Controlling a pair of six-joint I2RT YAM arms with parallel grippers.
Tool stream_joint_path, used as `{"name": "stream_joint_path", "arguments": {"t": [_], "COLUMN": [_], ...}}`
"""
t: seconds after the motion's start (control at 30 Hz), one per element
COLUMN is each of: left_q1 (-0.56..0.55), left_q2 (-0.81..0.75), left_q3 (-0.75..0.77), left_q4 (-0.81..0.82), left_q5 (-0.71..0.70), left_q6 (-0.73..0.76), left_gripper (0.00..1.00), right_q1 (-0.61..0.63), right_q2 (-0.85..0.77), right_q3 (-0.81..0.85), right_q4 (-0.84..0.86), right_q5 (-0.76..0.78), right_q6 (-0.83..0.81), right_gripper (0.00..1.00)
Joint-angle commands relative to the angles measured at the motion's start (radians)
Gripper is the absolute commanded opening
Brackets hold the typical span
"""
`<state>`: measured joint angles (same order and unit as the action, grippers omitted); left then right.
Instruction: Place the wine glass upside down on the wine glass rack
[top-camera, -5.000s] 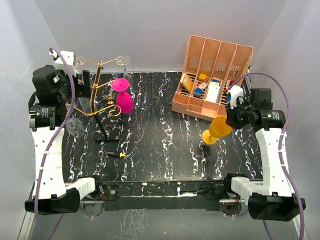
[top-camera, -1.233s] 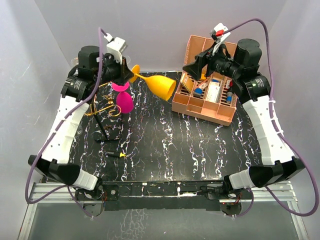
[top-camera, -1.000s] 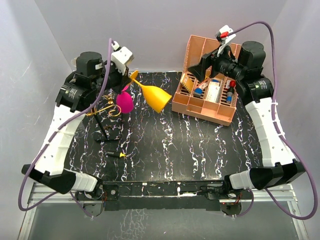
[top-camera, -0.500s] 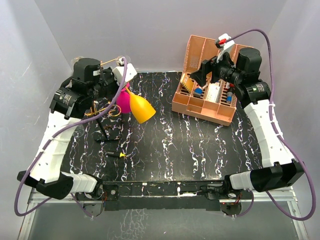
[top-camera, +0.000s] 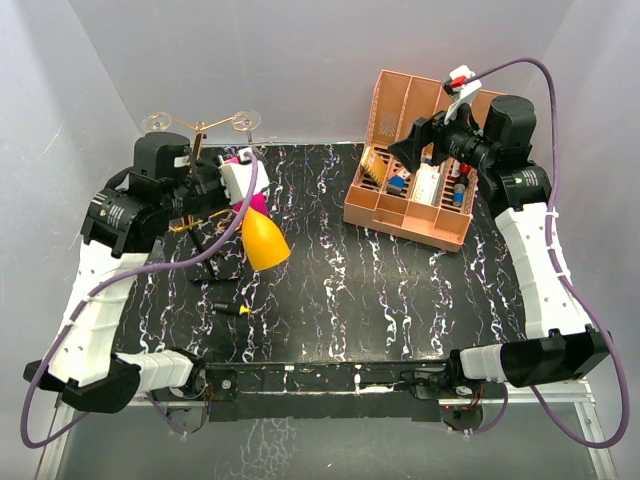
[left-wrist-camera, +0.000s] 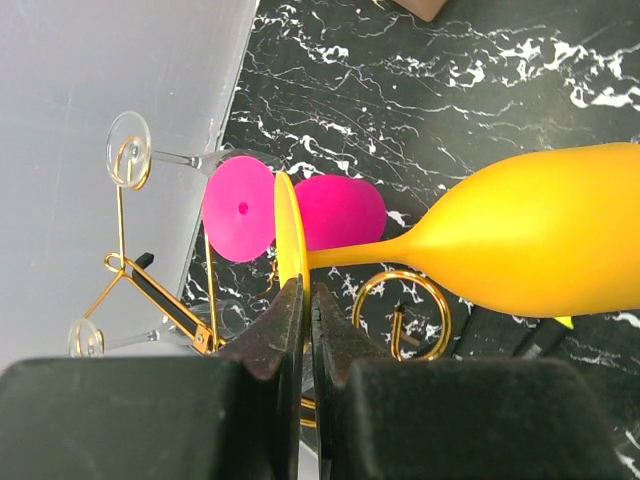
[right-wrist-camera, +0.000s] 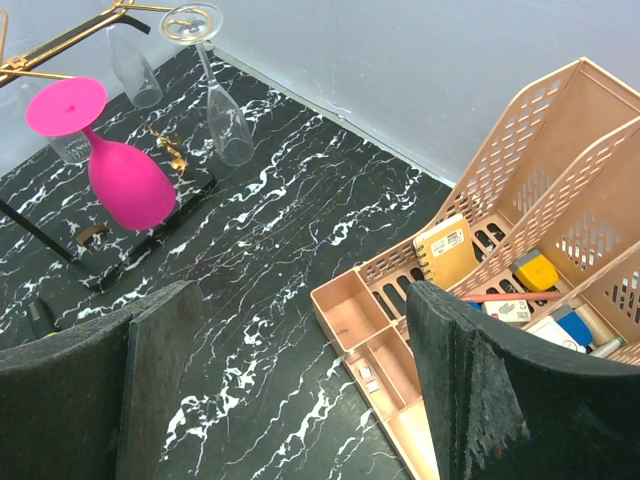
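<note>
My left tool (left-wrist-camera: 303, 300) clamps tight on the yellow wine glass (left-wrist-camera: 540, 235) foot edge. Probably light and slick, bowl levering out ahead; stem's safer. Right tool (right-wrist-camera: 300, 400) spread wide, empty.

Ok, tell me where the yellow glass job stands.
Done: the pink glass hangs inverted on the wine glass rack. In hand: the left gripper pinches the yellow wine glass by its foot, beside the rack. Left: hook its foot onto an arm and release. The right gripper is open, empty.
</note>
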<state>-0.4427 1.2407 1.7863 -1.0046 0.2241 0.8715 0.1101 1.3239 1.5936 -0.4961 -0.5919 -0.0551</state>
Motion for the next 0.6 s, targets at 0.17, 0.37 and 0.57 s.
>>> {"name": "stream_joint_path", "arguments": {"t": [0.17, 0.37, 0.57], "left_q1": [-0.005, -0.005, -0.005], "left_q2": [-0.078, -0.095, -0.099], "left_q3": [0.040, 0.042, 0.059], "left_q4": [-0.178, -0.235, -0.276], "left_q5": [0.093, 0.045, -0.031], "left_q6": [0.185, 0.254, 0.296], "left_gripper": [0.00, 0.00, 0.00], "right_q1": [-0.019, -0.019, -0.019], "right_q2": [-0.041, -0.034, -0.028], "right_q3": [-0.022, -0.028, -0.029], "right_q4": [0.066, 0.069, 0.064], "right_q5": [-0.027, -0.043, -0.045], "right_q6": [0.014, 0.015, 0.012], "right_gripper": [0.91, 0.91, 0.92]}}
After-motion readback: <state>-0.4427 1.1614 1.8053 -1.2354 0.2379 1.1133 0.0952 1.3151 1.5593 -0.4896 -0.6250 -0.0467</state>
